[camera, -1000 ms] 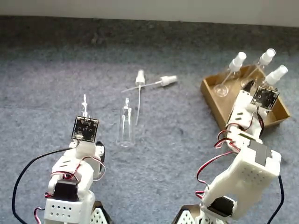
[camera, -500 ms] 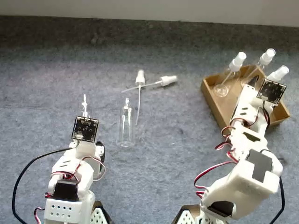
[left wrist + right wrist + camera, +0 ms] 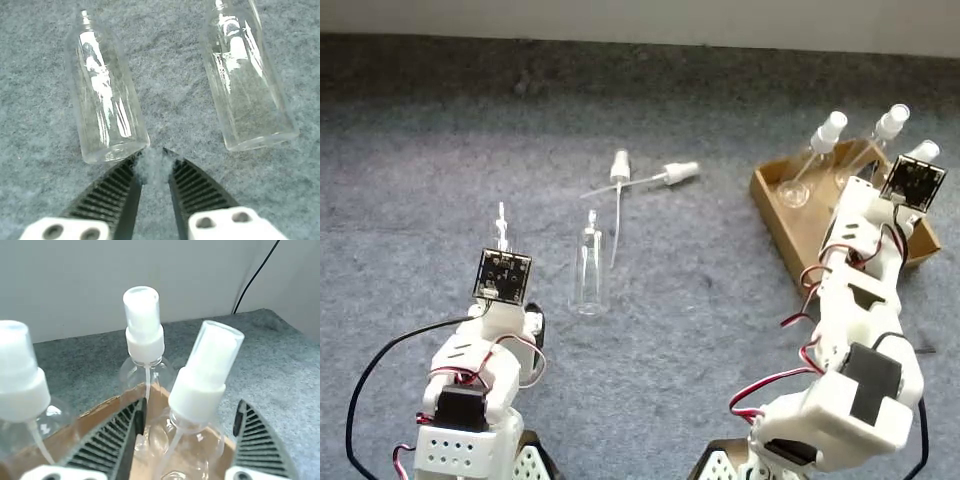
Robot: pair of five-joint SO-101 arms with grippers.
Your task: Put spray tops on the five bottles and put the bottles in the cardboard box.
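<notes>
My right gripper is open over the cardboard box, one finger on each side of a clear bottle with a white spray top. Two more topped bottles stand in the box beside it. In the high view the three topped bottles rise at the box's far side. My left gripper is shut and empty, low on the carpet just short of the base of a bare bottle. A second bare bottle lies beside it. Two loose spray tops lie mid-table.
Grey carpet covers the table. The right arm's wrist hangs over the box's right end. In the high view one bare bottle lies between the arms and the other pokes out beyond the left wrist camera.
The right arm has swung to the right and farther back over the box. The left arm and the loose parts have stayed put.
</notes>
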